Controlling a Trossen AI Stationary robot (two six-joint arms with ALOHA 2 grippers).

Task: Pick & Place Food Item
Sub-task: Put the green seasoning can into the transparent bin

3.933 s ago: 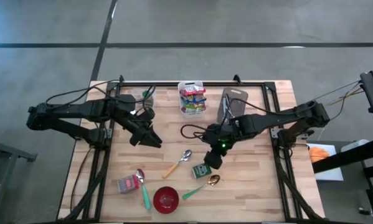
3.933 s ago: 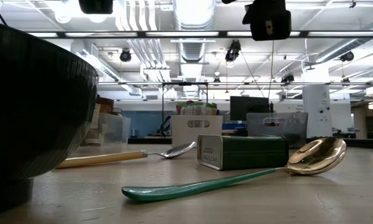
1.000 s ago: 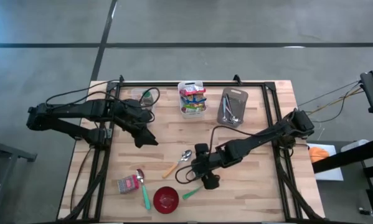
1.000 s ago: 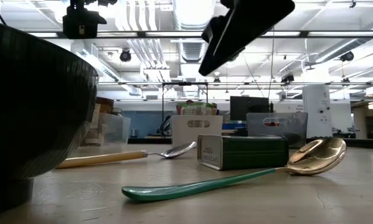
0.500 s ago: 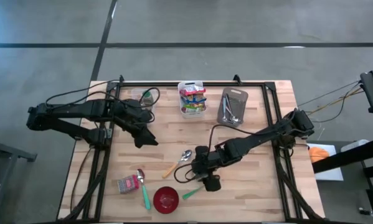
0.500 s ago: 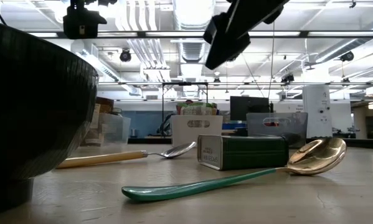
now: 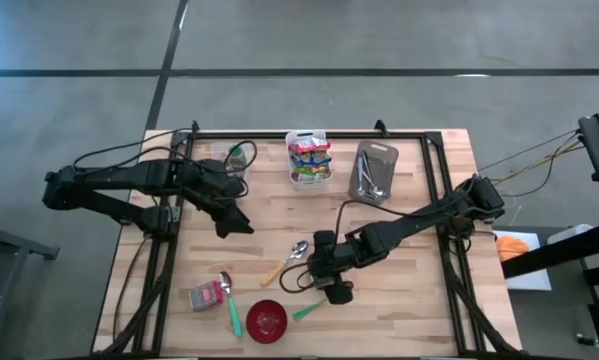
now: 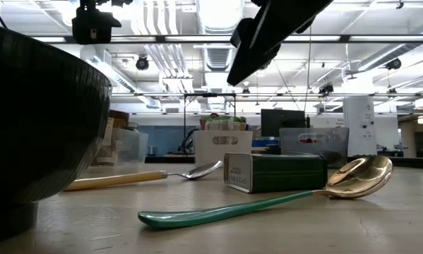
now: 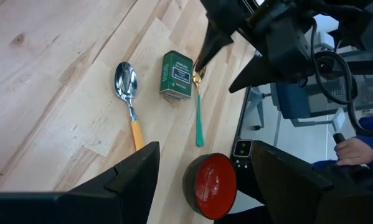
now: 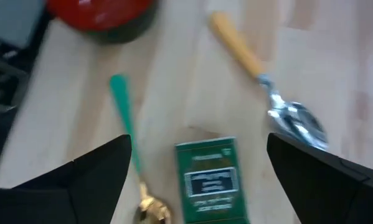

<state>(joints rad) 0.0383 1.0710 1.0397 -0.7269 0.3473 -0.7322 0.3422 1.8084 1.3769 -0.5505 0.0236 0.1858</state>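
While both arms hang over it, your table (image 7: 399, 300) reads as pale wood planks inside a dark frame, standing on a grey concrete floor with dark seams. Low view: an open workshop behind, ceiling ducts, strip lights, bins and monitors far off.

At the far edge sit a clear tub of snack packets (image 7: 309, 158) and a grey tray of cutlery (image 7: 373, 172).

Near side, from your left: a red packet (image 7: 205, 296), a green-handled spoon (image 7: 228, 301), a red bowl (image 7: 267, 320). A second green-handled spoon with a gold bowl (image 8: 282, 197) lies just beside the tin (image 9: 176, 75); from the left wrist the gold end looks to touch the tin's side, though you cannot be sure. A silver spoon with an orange handle (image 7: 285, 262) lies just left of the tin, apart from it.

The tin is green and oblong, lying flat on a broad face near the table's middle, toward the near side. Its long axis runs roughly left-to-right, close to parallel with the gold spoon's handle. In the high view the right arm hides it.

Right gripper (image 10: 192, 180) hovers above the tin, fingers spread wide to either side, gripping nothing and clear of it.

Left gripper (image 7: 241, 226) waits over the left half, fingers apart and empty.
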